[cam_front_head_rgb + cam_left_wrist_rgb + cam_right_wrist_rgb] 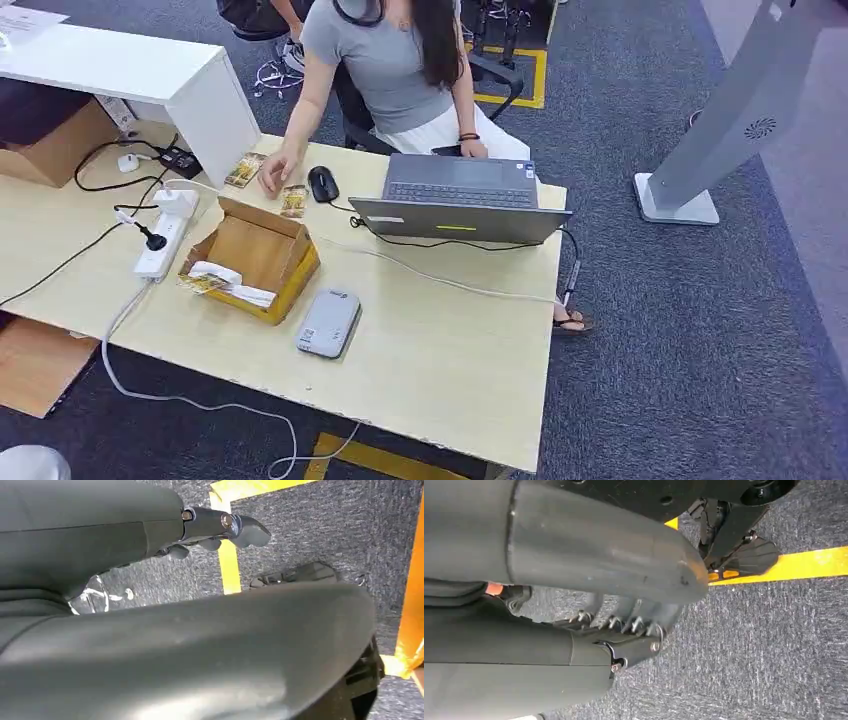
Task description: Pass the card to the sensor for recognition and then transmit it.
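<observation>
Both arms hang over the floor — left robot hand [220,527] and right robot hand [624,630] hold nothing, the left fingers apart, the right ones curled in. Cards [293,201] lie far off on the table [440,370], beyond the grey sensor [328,323] — early or finished alike.

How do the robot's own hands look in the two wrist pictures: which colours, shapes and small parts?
The left hand has a thick, smooth, rounded grey thumb and a grey cover, with darker fingers joined by small silver screws. The right hand looks alike: a big grey rounded thumb, dark fingers with screws, and small metal springs at their base.
</observation>
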